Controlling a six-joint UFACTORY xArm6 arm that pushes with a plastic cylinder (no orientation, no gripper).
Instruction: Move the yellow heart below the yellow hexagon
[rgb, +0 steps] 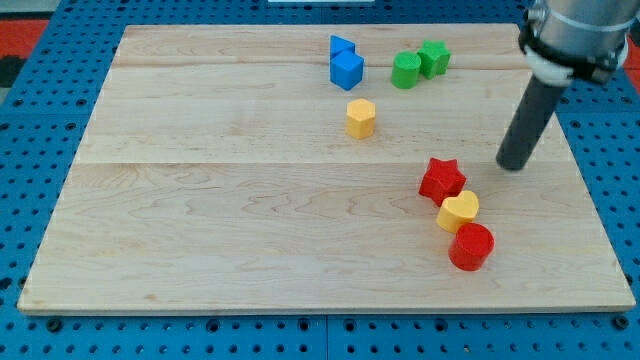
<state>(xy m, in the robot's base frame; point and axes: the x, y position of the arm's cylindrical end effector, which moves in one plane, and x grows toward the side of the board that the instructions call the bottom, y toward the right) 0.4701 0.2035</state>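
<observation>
The yellow heart (458, 211) lies at the board's lower right, wedged between a red star (442, 179) above-left and a red cylinder (471, 246) below-right, touching both. The yellow hexagon (360, 117) stands alone in the upper middle, up and to the left of the heart. My tip (514, 165) rests on the board to the right of the red star, up and right of the yellow heart, a short gap away from both.
A blue cube (348, 70) with a second blue block (340, 46) behind it sits near the view's top centre. A green cylinder (406, 70) and a green block (434, 58) sit to their right. The wooden board (200, 200) lies on a blue pegboard.
</observation>
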